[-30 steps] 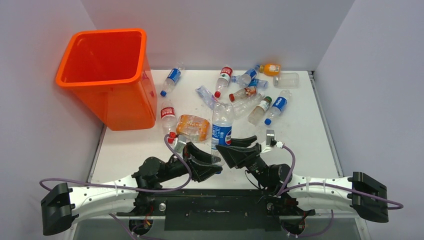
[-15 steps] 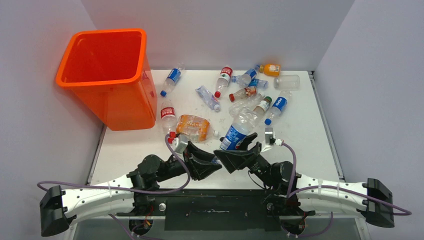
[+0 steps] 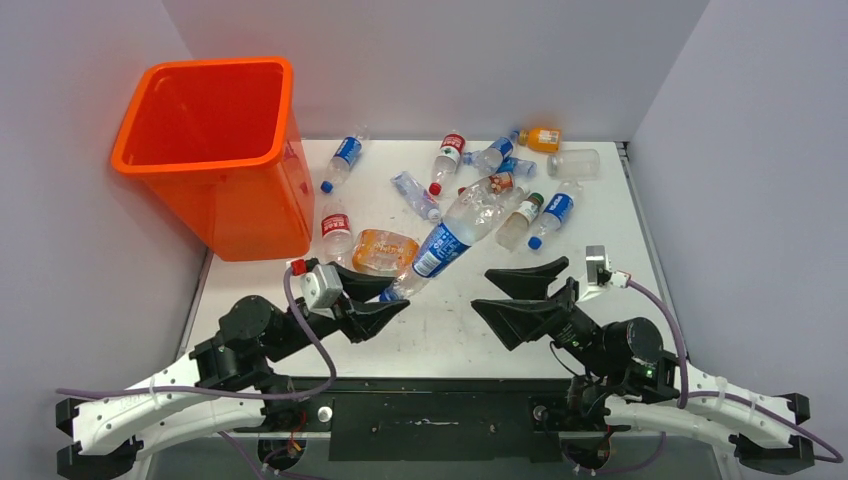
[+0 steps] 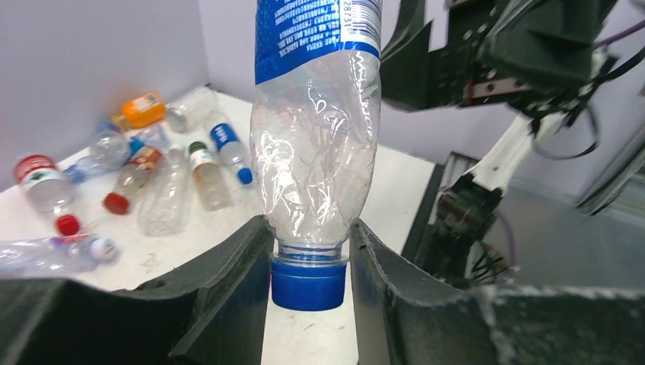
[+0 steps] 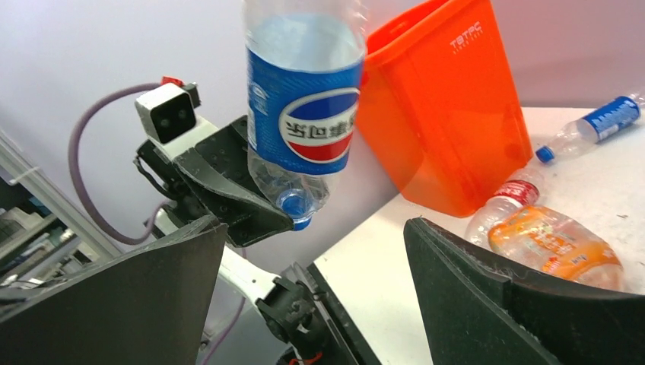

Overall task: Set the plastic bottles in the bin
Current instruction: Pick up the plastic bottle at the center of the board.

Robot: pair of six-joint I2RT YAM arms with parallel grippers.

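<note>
1. Left wrist view: the left end effector (image 4: 308, 239) pinches a big blue-label bottle (image 4: 316, 152) by its neck, just above the blue cap. The bottle is up off the surface (image 3: 260, 290).
2. The right end effector (image 3: 482, 290) is spread wide and holds nothing.
3. The orange bin (image 3: 250, 215) stands far left. Other bottles (image 3: 345, 155) lie on the surface.
4. This looks like the carry step. Next, the left arm should hold the bottle out to the right gripper, then let go.

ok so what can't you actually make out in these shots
- Left wrist: held bottle, far end cut off by the top edge.
- Right wrist: same end, also cut off at the top.
- Top view: bin floor, behind its near wall.
- Top view: far bottles, print too small.
</note>
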